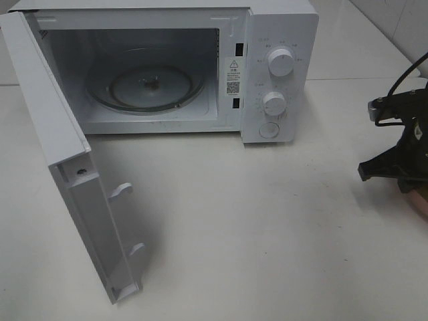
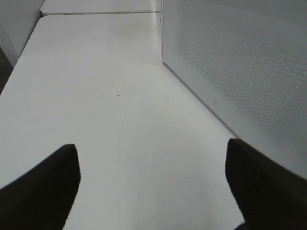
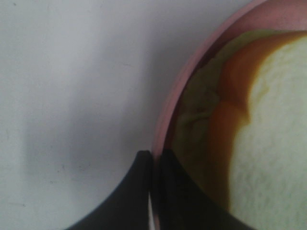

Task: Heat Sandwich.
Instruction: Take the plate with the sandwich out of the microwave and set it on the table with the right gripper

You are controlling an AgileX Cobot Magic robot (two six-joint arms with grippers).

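From the high exterior camera, a white microwave (image 1: pixel 200 67) is sitting toward twelve o'clock on the white surface (image 1: pixel 254 234), its door (image 1: pixel 63 160) swinging wide open toward eight o'clock and its round glass turntable (image 1: pixel 148 87) showing inside the lit cavity. Two white dials (image 1: pixel 279 63) are sitting one above the other on its control panel at the one o'clock side. At three o'clock, at the frame's edge, the black right arm (image 1: pixel 394 144) is hanging low over a sliver of pink plate (image 1: pixel 421 200). In the left wrist camera, the left fingers (image 2: pixel 43 187) are standing wide apart with nothing between them, hovering over bare surface beside the outer face of the microwave's open door. In the right wrist camera, the right fingers (image 3: pixel 156 191) are pinching shut on the rim of the pink plate (image 3: pixel 165 120), one finger outside the rim and one inside. The sandwich (image 3: pixel 259 139) is lying on that plate, just beside the gripped rim, its white bread, tan crust and pale yellowish-green filling filling much of the view.
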